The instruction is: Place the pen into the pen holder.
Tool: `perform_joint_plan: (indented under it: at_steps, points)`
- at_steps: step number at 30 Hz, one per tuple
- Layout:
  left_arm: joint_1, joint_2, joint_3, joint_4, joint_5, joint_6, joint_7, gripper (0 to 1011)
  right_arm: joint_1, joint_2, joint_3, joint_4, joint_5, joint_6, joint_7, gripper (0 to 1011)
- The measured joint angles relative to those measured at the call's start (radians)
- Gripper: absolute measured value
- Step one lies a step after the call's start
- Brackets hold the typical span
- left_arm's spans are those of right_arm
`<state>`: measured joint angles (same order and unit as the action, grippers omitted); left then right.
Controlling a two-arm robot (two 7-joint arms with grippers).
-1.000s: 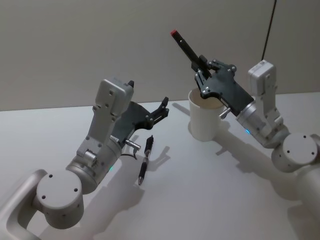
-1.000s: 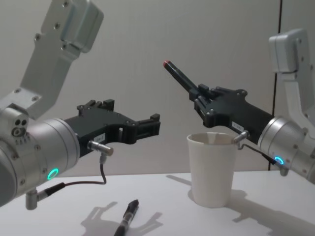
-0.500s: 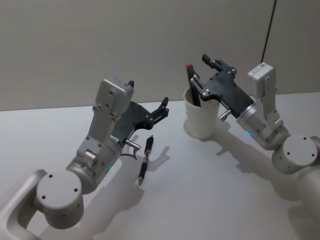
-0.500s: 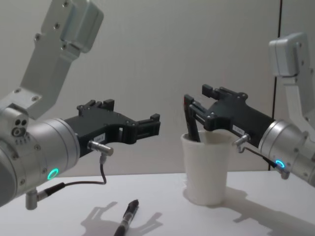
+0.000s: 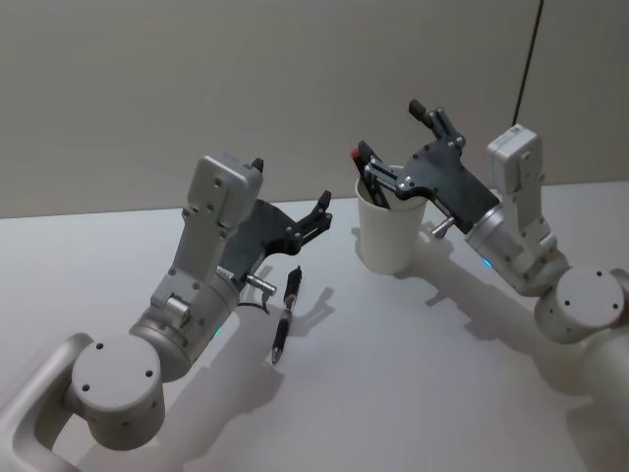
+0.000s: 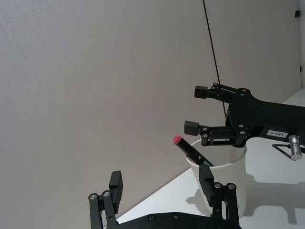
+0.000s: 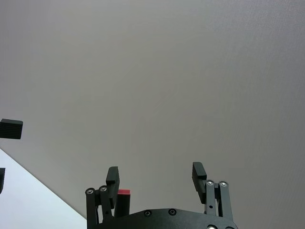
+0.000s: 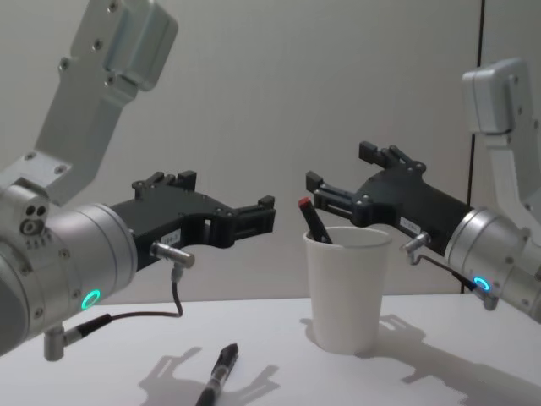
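With my right gripper (image 8: 340, 166) spread wide over the cup (image 8: 342, 288), where the pen (image 8: 311, 218) leans against the rim, I should retract straight up to avoid tipping it, while my left gripper (image 8: 264, 216), fingers also apart, hovers near a second pen (image 8: 218, 372).

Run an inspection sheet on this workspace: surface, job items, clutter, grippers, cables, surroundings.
Surface: white table, no marks seen.
Job's things: pen holder, a white paper cup, stands upright. The red-capped pen leans inside it, cap above the rim. The black pen lies flat on the table below the left gripper.
Clutter: nothing seen.
Grippers: right gripper is open over the cup's rim. The left gripper is open and empty, held above the table.
Cables: thin dark cable runs up the wall. A short wrist cable loops under the left arm.
Surroundings: plain grey wall.
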<state>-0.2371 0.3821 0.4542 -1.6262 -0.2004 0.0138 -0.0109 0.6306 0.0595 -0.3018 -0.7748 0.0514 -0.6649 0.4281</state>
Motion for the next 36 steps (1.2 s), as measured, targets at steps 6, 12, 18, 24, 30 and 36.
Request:
perform_joint_plan:
  at_steps: [6,12,18,24,30,36]
  points:
    - [0.0,0.0,0.0,0.0,0.0,0.0,0.0,1001,-0.002,0.001,0.001,-0.001,0.001,0.001,0.0,1002]
    - [0.0,0.0,0.0,0.0,0.0,0.0,0.0,1001,-0.032,0.016,0.011,-0.059,0.016,0.037,-0.006,1001]
    - [0.0,0.0,0.0,0.0,0.0,0.0,0.0,1001,-0.104,0.053,0.033,-0.185,0.035,0.107,-0.032,1001]
    - [0.0,0.0,0.0,0.0,0.0,0.0,0.0,1001,-0.187,0.097,0.059,-0.322,0.055,0.179,-0.067,1002]
    - [0.0,0.0,0.0,0.0,0.0,0.0,0.0,1001,-0.193,0.099,0.059,-0.33,0.056,0.184,-0.07,1001]
    - [0.0,0.0,0.0,0.0,0.0,0.0,0.0,1001,-0.224,0.112,0.06,-0.375,0.069,0.22,-0.09,1002]
